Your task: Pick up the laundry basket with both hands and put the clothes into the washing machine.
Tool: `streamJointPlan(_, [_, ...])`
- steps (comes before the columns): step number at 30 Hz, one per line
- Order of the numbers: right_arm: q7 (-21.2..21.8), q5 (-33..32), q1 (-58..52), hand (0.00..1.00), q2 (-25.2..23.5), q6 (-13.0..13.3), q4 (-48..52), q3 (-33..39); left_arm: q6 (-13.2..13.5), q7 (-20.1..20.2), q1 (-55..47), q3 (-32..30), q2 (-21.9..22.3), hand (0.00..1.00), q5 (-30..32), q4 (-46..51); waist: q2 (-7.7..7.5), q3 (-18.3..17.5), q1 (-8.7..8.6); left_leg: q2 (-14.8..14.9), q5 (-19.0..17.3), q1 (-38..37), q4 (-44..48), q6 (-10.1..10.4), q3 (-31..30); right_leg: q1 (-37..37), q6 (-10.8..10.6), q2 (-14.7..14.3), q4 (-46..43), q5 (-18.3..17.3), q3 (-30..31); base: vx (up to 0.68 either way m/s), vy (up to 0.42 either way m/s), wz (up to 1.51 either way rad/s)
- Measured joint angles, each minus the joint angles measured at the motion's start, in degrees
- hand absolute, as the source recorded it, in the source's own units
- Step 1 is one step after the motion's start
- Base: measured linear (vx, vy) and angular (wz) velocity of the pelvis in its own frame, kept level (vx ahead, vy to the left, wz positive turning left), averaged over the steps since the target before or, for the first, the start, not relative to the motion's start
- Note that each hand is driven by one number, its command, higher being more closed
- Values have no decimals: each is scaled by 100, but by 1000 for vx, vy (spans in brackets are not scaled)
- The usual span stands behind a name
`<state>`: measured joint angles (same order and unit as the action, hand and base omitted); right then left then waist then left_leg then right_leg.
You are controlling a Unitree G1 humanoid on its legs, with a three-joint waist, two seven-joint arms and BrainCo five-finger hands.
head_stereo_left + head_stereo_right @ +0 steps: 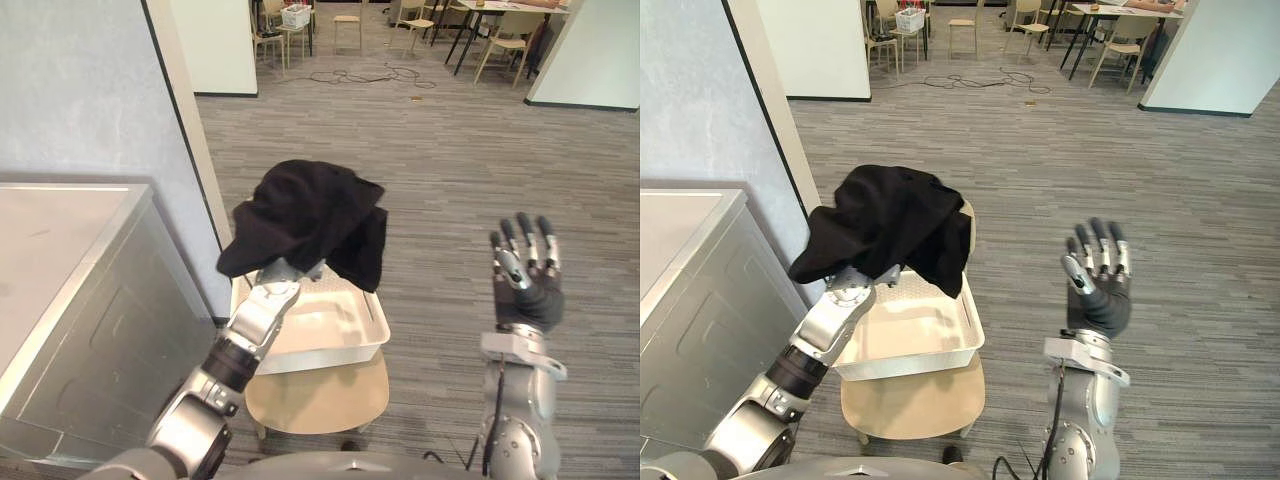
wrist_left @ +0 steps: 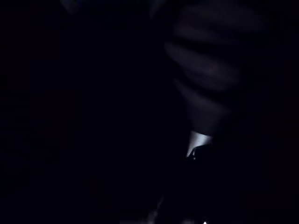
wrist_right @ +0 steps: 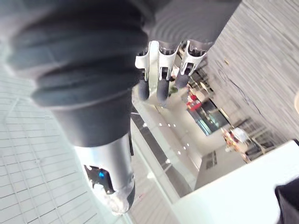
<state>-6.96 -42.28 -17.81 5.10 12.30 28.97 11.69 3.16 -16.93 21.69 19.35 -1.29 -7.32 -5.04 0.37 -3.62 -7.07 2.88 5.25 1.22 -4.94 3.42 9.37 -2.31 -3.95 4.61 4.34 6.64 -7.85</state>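
A black garment (image 1: 310, 215) hangs lifted over the white laundry basket (image 1: 345, 350), draped across my left hand (image 1: 283, 272), which reaches up into it from below. The cloth covers that hand, and the left wrist view is dark with fabric (image 2: 201, 74). The basket sits on a beige chair (image 1: 320, 400), and its inside looks bare. The washing machine (image 1: 70, 300), grey with a flat top, stands at my left. My right hand (image 1: 525, 275) is raised to the right of the basket, open and apart from everything, its fingers (image 3: 161, 65) straight.
A white wall edge and door frame (image 1: 185, 150) rise just to the left of the basket. Grey carpet (image 1: 450, 150) stretches ahead and to the right. Chairs and tables (image 1: 290, 20) stand far at the back, with loose cables (image 1: 370, 75) on the floor there.
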Motion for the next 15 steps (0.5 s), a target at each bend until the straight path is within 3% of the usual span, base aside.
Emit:
streamJointPlan(8, [-126, 58, -188, 0, -459, -15, -279, 446, 111, 1, -921, -745, -15, 100, 94, 565, 98, -67, 5, 5, -16, 22, 0, 0, 163, -150, -13, 5, -29, 11, 112, 0, 3, -11])
streamJointPlan(15, [-187, 251, -184, 0, -737, -134, -2511, 383, 311, 315, -2166, -814, -36, 100, 300, 800, 153, -100, 115, 6, -28, 56, 1, 0, 162, -164, -12, 11, -23, 16, 86, 2, 1, -1])
